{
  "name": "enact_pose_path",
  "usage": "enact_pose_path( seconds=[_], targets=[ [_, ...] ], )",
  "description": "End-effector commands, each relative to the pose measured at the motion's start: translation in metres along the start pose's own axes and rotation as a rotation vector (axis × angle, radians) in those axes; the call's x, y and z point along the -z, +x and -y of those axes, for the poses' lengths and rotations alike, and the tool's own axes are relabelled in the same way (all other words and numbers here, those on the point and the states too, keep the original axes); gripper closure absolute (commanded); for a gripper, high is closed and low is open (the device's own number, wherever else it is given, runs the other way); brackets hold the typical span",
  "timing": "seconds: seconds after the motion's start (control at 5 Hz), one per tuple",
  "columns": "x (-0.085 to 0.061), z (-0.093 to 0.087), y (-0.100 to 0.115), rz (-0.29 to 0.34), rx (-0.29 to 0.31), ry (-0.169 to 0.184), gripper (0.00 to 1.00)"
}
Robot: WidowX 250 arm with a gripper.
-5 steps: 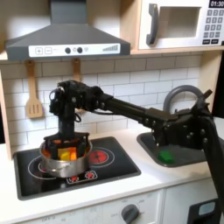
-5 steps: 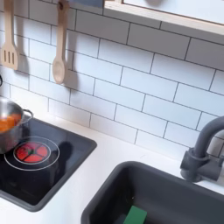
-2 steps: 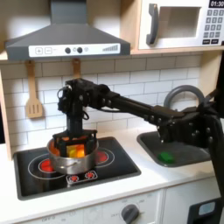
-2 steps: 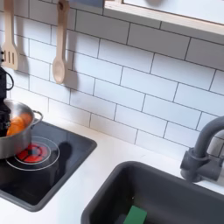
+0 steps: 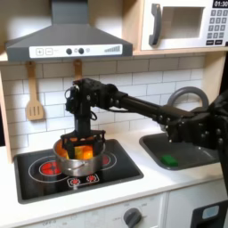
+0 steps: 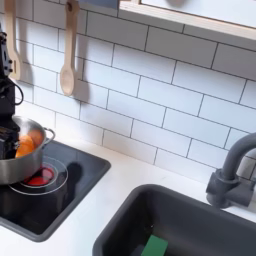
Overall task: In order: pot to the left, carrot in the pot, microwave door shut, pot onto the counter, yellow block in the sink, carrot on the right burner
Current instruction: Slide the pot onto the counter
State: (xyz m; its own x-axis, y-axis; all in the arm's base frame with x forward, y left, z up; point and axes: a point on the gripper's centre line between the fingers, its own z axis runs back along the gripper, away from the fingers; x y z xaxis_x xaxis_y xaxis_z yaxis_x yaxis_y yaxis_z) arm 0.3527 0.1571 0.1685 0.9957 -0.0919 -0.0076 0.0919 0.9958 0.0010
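Observation:
The steel pot sits on the black cooktop between the two red burners. It also appears at the second exterior view's left edge as the pot. Inside it lie the orange carrot and a yellow block, close together. My gripper reaches down from the right into the pot and is wide open. In the second exterior view the gripper is partly cut off. The microwave door is shut. The sink lies to the right.
A flat green piece lies in the sink beside the dark faucet. Wooden utensils hang on the tiled wall under the range hood. Cream counter runs between cooktop and sink.
My gripper and the pot have slid together toward the first exterior view's right, from over the left burner to the cooktop's middle. The pot has come further into the second exterior view.

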Motion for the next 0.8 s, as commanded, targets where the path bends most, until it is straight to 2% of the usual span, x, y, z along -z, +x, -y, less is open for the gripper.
enact_pose_path(
  seconds=[0.0, 0.6],
  targets=[
    [0.002, 0.020, -0.003, -0.010, 0.031, -0.020, 0.00],
    [-0.003, 0.052, -0.006, 0.003, 0.081, -0.031, 0.00]
  ],
)
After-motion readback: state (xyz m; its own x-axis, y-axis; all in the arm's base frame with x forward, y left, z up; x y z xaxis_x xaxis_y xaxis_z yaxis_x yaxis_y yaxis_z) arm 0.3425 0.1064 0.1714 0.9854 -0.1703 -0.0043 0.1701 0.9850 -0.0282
